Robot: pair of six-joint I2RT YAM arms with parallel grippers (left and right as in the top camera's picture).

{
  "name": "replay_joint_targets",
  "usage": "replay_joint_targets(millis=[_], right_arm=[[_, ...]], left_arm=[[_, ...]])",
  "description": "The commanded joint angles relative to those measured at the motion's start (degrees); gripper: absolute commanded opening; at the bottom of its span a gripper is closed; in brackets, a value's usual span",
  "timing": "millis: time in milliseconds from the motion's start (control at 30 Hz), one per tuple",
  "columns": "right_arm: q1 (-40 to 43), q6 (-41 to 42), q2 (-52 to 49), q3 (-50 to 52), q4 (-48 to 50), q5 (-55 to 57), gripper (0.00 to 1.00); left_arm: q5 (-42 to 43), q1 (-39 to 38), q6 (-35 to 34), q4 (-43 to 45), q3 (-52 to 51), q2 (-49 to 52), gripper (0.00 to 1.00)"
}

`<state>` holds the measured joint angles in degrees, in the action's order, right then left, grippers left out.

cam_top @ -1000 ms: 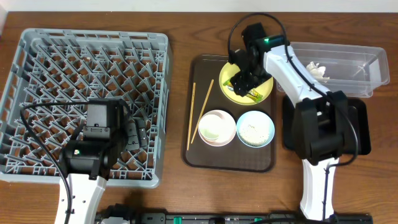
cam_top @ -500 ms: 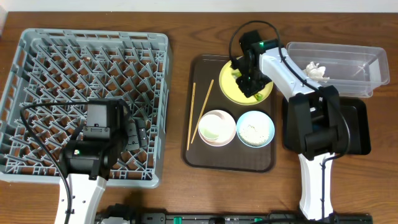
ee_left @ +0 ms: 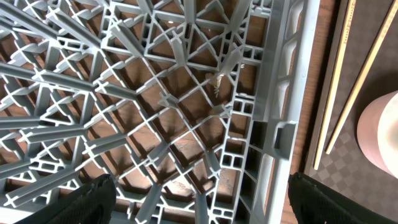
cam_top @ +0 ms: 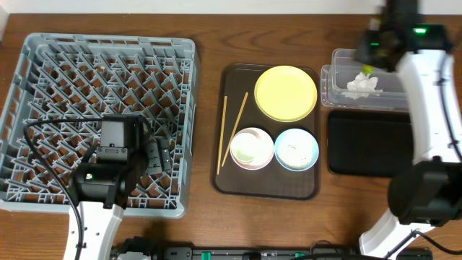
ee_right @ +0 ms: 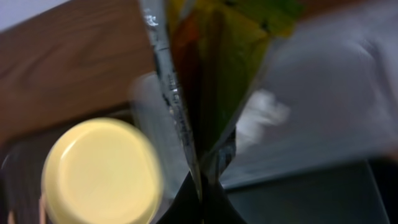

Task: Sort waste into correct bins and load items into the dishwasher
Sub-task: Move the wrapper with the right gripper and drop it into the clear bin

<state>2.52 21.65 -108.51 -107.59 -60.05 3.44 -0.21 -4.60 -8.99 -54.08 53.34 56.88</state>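
Note:
My right gripper [cam_top: 369, 59] hangs over the left end of the clear tub [cam_top: 326, 87], shut on the green-and-yellow snack wrapper [ee_right: 211, 74], which sticks up from the pinched fingertips. A crumpled white tissue [cam_top: 362, 84] lies in that tub. The yellow plate [cam_top: 286, 93] is bare. A pink bowl [cam_top: 251, 148], a blue bowl [cam_top: 297, 149] holding pale crumbs, and two chopsticks [cam_top: 231, 130] lie on the brown serving tray [cam_top: 267, 189]. My left gripper [ee_left: 202, 205] is open over the grey dish rack [cam_top: 43, 72], near its right wall, holding nothing.
The glossy black tray [cam_top: 368, 144] sits just in front of the clear tub, right of the serving tray. In the left wrist view the chopsticks [ee_left: 348, 93] and pink bowl [ee_left: 382, 137] lie just beyond the rack wall [ee_left: 280, 124].
The right gripper shut on the wrapper on the yellow plate, lifted it and swung right to above the clear tub. The plate is now bare. The left arm has not moved.

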Motion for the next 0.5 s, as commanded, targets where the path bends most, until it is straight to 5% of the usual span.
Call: replay_joint_targets(millis=[0,200,233,333,467], right_arm=[[4.44,17.99,-3.21,3.02,-2.23,-1.42,0.01],[7.76,28.65,-5.07,8.31,0.48,-3.39,0.13],[7.74,28.68,-5.07,9.38,2.16,-4.17,0.23],[7.58,27.02,-5.07,10.71,5.88,-7.28,0.79],[7.58,17.62,-3.69,10.43,9.99,-12.28,0.88]], left_arm=[[-0.28,-0.09,0.33,-0.31,1.01,-0.02,0.91],[-0.26,-0.09,0.33,-0.33,1.01,-0.02,0.91],[-0.28,-0.09,0.33,-0.35,1.01,-0.02,0.91],[-0.26,-0.09,0.33,-0.35,1.01,-0.02,0.91],[-0.28,-0.09,0.33,-0.35,1.01,-0.02,0.91]])
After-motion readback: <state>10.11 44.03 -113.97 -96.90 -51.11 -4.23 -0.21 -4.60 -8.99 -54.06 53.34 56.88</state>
